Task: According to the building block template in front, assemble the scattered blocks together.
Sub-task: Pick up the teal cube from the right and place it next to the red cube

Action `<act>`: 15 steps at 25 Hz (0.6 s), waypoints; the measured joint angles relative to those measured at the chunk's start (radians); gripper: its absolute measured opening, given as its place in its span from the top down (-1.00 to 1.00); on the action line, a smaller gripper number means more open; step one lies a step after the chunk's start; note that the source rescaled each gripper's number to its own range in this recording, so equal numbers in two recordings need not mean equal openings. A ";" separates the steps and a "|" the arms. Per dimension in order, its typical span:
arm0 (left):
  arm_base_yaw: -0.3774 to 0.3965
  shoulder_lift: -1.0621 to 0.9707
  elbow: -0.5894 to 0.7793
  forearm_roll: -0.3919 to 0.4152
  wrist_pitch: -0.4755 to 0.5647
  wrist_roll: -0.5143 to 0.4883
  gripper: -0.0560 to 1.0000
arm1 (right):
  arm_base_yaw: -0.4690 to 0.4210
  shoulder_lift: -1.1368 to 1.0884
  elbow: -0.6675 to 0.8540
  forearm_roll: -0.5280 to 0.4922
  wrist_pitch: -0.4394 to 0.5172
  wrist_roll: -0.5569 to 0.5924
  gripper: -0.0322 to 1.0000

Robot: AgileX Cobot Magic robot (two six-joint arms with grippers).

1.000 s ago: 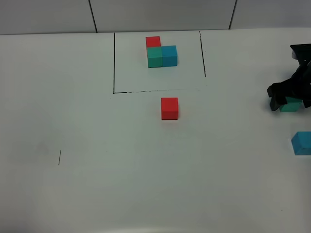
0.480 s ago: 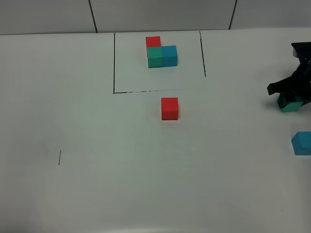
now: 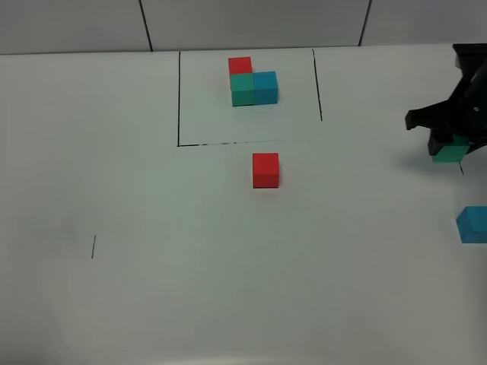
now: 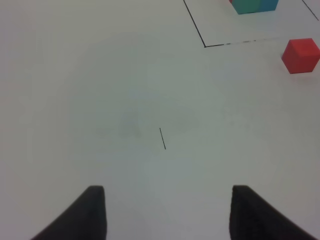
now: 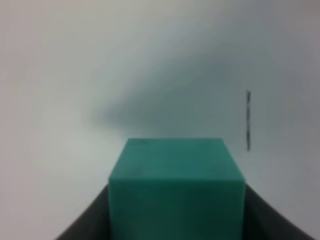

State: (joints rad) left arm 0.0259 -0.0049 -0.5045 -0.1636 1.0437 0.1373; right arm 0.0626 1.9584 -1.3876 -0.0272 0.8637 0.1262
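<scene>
At the right edge of the overhead frame, your right gripper [image 3: 447, 142] is clamped on the teal-green cube [image 3: 452, 155], with its dark fingers [image 5: 87, 222] pressing two opposite side faces. The wrist view shows the cube seated squarely between them, with a soft shadow on the table [image 3: 152, 289] beyond it, so it is probably just clear of the surface. Your left gripper [image 4: 170, 212] hangs over the table near the short black mark [image 3: 93, 246] at left, jaws apart and holding nothing. The red cube [image 3: 265, 169] sits alone at centre, just below the black frame [image 3: 179, 99] that encloses the building block template [image 3: 251, 82] at upper centre. The blue cube [image 3: 473, 224] lies at the right edge, below the held one and well apart from it. Expect the held cube to be light, rigid and not fragile; its flat, matte faces should give a sure hold with little risk of slipping. Take such a block across a parallel pair of faces, near mid-height, and keep it level. By the template, teal-green belongs directly below red in the frame, faces touching, so you need to set it down square to the red cube.
</scene>
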 joint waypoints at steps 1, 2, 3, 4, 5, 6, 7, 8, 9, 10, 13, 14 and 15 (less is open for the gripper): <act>0.000 0.000 0.000 0.000 0.000 0.000 0.48 | 0.037 -0.012 0.005 -0.021 0.014 0.044 0.92; 0.000 0.000 0.000 0.000 0.000 0.000 0.48 | 0.070 -0.026 0.014 -0.044 0.020 0.096 0.92; 0.000 0.000 0.000 0.000 0.000 0.000 0.48 | 0.110 -0.037 0.025 -0.069 0.026 0.151 0.92; 0.000 0.000 0.000 0.000 0.000 0.000 0.48 | 0.151 -0.045 0.041 -0.086 0.029 0.196 0.92; 0.000 0.000 0.000 0.000 0.000 0.000 0.48 | 0.185 -0.050 0.054 -0.103 0.035 0.246 0.92; 0.000 0.000 0.000 0.000 0.000 0.000 0.48 | 0.226 -0.053 0.064 -0.116 0.041 0.286 0.92; 0.000 0.000 0.000 0.000 0.000 0.000 0.48 | 0.265 -0.053 0.068 -0.122 0.043 0.320 0.92; 0.000 0.000 0.000 0.000 0.000 0.000 0.48 | 0.300 -0.053 0.070 -0.125 0.042 0.346 0.92; 0.000 0.000 0.000 0.000 0.000 0.000 0.48 | 0.327 -0.053 0.071 -0.125 0.041 0.375 0.92; 0.000 0.000 0.000 0.000 0.000 0.000 0.48 | 0.355 -0.053 0.071 -0.126 0.040 0.403 0.92; 0.000 0.000 0.000 0.000 0.000 0.000 0.48 | 0.421 -0.053 0.071 -0.128 0.031 0.480 0.92; 0.000 0.000 0.000 0.000 0.000 0.000 0.48 | 0.442 -0.053 0.071 -0.129 0.028 0.505 0.92; 0.000 0.000 0.000 0.000 0.000 0.000 0.48 | 0.463 -0.053 0.071 -0.130 0.023 0.525 0.92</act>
State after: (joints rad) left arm 0.0259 -0.0049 -0.5045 -0.1636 1.0437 0.1373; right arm 0.5259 1.9050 -1.3163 -0.1568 0.8869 0.6509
